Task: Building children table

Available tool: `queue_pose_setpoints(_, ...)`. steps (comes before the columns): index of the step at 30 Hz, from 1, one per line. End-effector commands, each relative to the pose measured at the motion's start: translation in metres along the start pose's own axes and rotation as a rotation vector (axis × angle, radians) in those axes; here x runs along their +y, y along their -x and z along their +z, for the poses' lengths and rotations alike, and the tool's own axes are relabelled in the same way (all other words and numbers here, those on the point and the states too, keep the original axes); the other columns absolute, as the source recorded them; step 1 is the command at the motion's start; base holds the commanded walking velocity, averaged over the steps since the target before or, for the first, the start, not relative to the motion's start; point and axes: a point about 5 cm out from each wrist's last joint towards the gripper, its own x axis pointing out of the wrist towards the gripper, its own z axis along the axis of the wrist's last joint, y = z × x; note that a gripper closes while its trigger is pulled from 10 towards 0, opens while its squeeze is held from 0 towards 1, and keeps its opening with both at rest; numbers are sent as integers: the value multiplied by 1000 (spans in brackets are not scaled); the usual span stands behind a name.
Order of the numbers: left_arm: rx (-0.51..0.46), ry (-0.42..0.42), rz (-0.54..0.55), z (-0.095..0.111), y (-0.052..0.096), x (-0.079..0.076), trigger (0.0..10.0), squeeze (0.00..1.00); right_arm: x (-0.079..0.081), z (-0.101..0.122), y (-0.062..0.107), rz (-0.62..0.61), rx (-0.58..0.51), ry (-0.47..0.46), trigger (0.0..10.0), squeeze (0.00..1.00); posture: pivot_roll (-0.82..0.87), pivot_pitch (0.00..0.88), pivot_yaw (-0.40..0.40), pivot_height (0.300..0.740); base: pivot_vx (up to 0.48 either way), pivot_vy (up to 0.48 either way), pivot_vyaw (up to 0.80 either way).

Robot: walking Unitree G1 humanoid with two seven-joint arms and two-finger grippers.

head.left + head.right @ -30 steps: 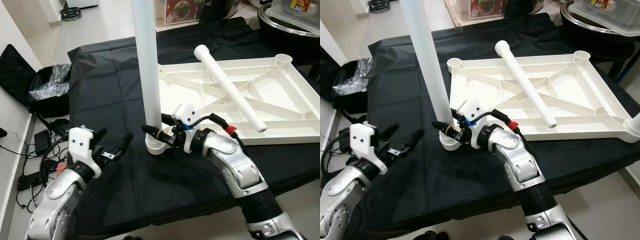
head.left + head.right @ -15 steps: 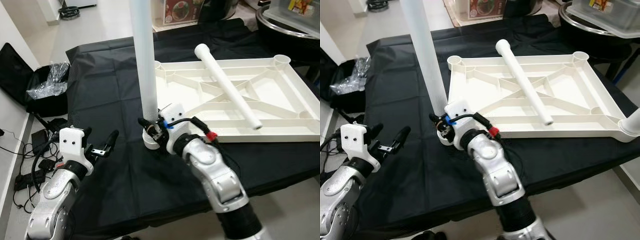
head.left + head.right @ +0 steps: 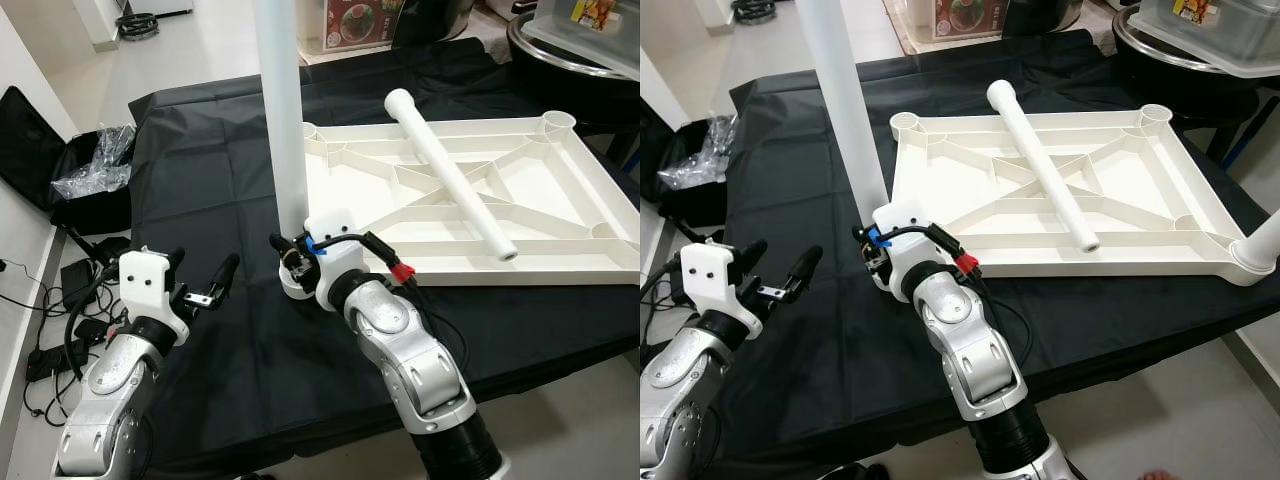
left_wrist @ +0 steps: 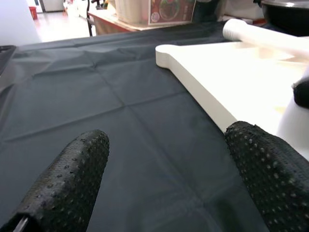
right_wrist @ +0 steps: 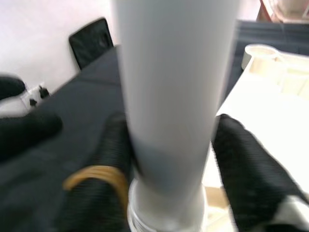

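On a table [image 3: 220, 190] draped in black cloth, a white plastic tabletop [image 3: 560, 190] lies upside down, its ribbed underside facing up and a round socket at each corner. One white tube leg [image 3: 280, 120] stands upright in the corner socket nearest the robot's left side, rising out of the top of the picture. A second white leg [image 3: 450, 170] lies loose and slanted across the ribs of the tabletop, its wider end toward the far edge.

The right hand [image 3: 293, 262] reaches across to the base of the upright leg. In the right wrist view its two black fingers [image 5: 241, 164] sit on either side of the tube just above the socket, pinching the upright leg between them. A yellow band shows on one finger. The silver right arm stretches from the lower middle of the picture up to that corner.

The left hand [image 3: 205, 290] hovers above the black cloth, near the table's left edge and a little apart from the socket. Its two fingers [image 4: 72, 179] are spread wide and hold nothing. In the left wrist view the corner of the tabletop lies just ahead of them.

On the floor to the robot's left lie a black bag [image 3: 40, 150], a crumpled clear plastic bag [image 3: 100, 165] and some cables [image 3: 60, 310].
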Motion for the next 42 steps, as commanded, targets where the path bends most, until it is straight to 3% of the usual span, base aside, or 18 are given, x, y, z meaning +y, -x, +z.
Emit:
queue_pose_setpoints(1, 0, -4, 2, 0, 2, 0, 10000, 0, -4, -6, 1, -11, 25, -28, 10000, 1000, -7, 168, 1, 740, 0, 0, 0)
queue_pose_setpoints(8, -52, 11, -91, 15, 3, -3, 10000, 0, -30, 12, 11, 49, -93, -3, 10000, 1000, -8, 165, -4, 740, 0, 0, 0)
queue_pose_setpoints(12, -74, 17, -148, 21, 6, -4, 10000, 0, -39, 13, 19, 88, -106, 3, 10000, 1000, -8, 157, -6, 740, 0, 0, 0)
queue_pose_setpoints(13, -75, -3, -251, 30, 7, -11, 10000, 0, -48, 8, 30, 146, -87, 10, 10000, 996, -7, 152, -6, 740, 0, 0, 0)
queue_pose_setpoints(15, -75, -3, -251, 30, 7, -11, 10000, 0, -48, 8, 30, 146, -87, 10, 10000, 996, -7, 152, -6, 740, 0, 0, 0)
queue_pose_setpoints(16, -69, -18, -303, 33, 8, -16, 10000, 0, -53, 5, 34, 163, -70, -1, 10000, 906, -7, 152, -6, 740, 0, 0, 0)
queue_pose_setpoints(17, -62, -34, -364, 36, 8, -23, 10000, 0, -58, 1, 41, 191, -46, 3, 10000, 4, -8, 153, -1, 740, 0, 0, 0)
queue_pose_setpoints(21, -59, -57, -422, 41, 5, -30, 10000, 0, -64, -6, 62, 331, 0, -63, 10000, 0, -20, 157, 14, 740, 0, 0, 0)
queue_pose_setpoints(26, -71, -47, -407, 44, 0, -30, 10000, 0, -70, -11, 71, 359, 23, -33, 10000, 0, -17, 158, 22, 740, 0, 0, 0)
queue_pose_setpoints(28, -73, -40, -406, 44, -2, -33, 10000, 0, -74, -14, 73, 342, 42, -19, 10000, 0, -16, 159, 23, 740, 0, 0, 0)
queue_pose_setpoints(31, -59, -31, -449, 37, -10, -54, 10000, 0, -94, -23, 73, 230, 104, 31, 10000, 0, -14, 160, 23, 740, 0, 0, 0)
queue_pose_setpoints(37, -16, -66, -416, 24, -23, -67, 10000, 0, -110, -24, 71, 135, 125, 48, 10000, 0, -19, 158, 24, 740, 0, 0, 0)
queue_pose_setpoints(38, -19, -56, -414, 24, -25, -69, 10000, 180, -111, -24, 72, 136, 127, 47, 10000, 0, -20, 157, 23, 740, 0, 0, 0)
queue_pose_setpoints(39, -19, -56, -414, 24, -25, -69, 10000, 180, -111, -24, 72, 136, 127, 47, 10000, 0, -20, 157, 23, 740, 0, 0, 0)
queue_pose_setpoints(40, -24, -43, -419, 24, -26, -71, 10000, 945, -112, -24, 73, 141, 133, 48, 10000, 0, -20, 157, 23, 740, 0, 0, 0)
queue_pose_setpoints(42, -28, -31, -428, 24, -27, -74, 10000, 1000, -113, -25, 74, 140, 144, 58, 10000, 0, -21, 156, 23, 740, 0, 0, 0)
